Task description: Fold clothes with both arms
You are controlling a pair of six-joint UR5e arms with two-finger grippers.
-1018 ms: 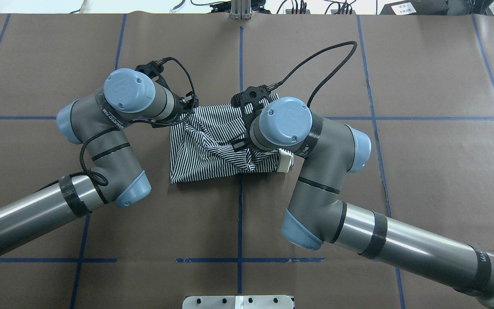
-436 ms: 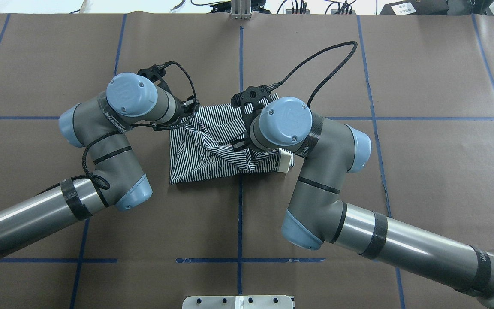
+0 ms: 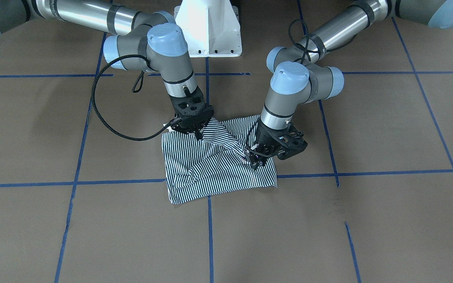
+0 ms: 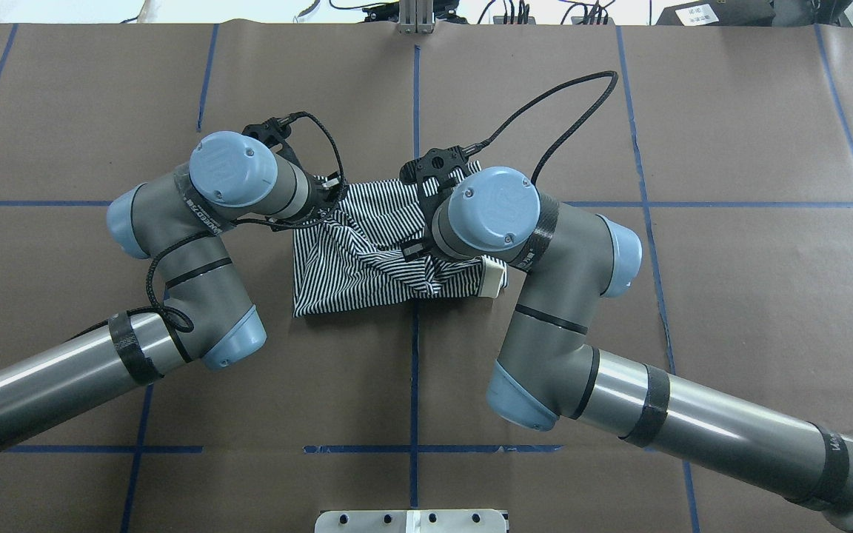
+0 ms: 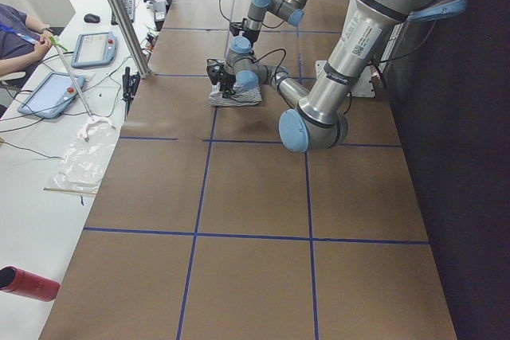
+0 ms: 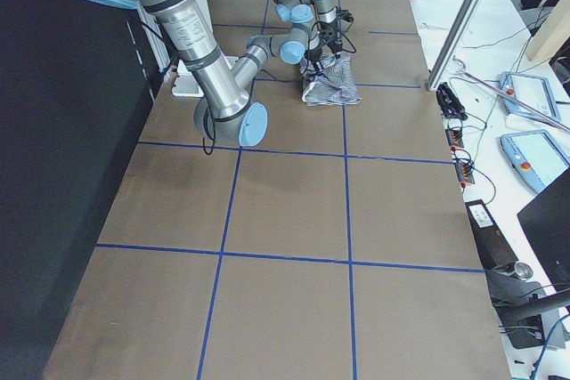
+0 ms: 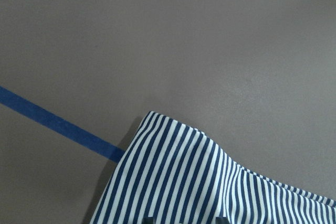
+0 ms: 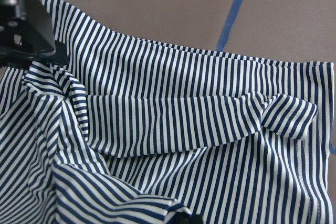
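- Left claw point(image 3: 256, 158) was closing on a raised bunch of the polo shirt point(image 3: 214, 173) at the garment's end on the robot's left. Its wrist camera showed striped cloth running between the two fingertips, with a shirt corner lying flat just past them on the brown bench point(image 3: 368, 220).
- Right claw point(image 3: 199, 133) was pressed together on a second peak of fabric near the shirt's robot-side edge, where the stripes were drawn up in a ridge toward it.
- White lettering ran along the wrist sleeve of the left arm point(image 4: 175, 244) and along the right arm point(image 4: 567, 355) near its base. In both places it was too small and blurred to be read.
- Navy-and-white striped, the shirt lay roughly folded into a rectangle at the bench's middle, straddling a blue tape line point(image 4: 415, 370). It was rumpled into creases between the two claws, which stood near each other but apart.
- Its cream collar point(image 4: 494, 277) poked out at the shirt's end on the robot's right, just beside the right arm's wrist in the overhead view.
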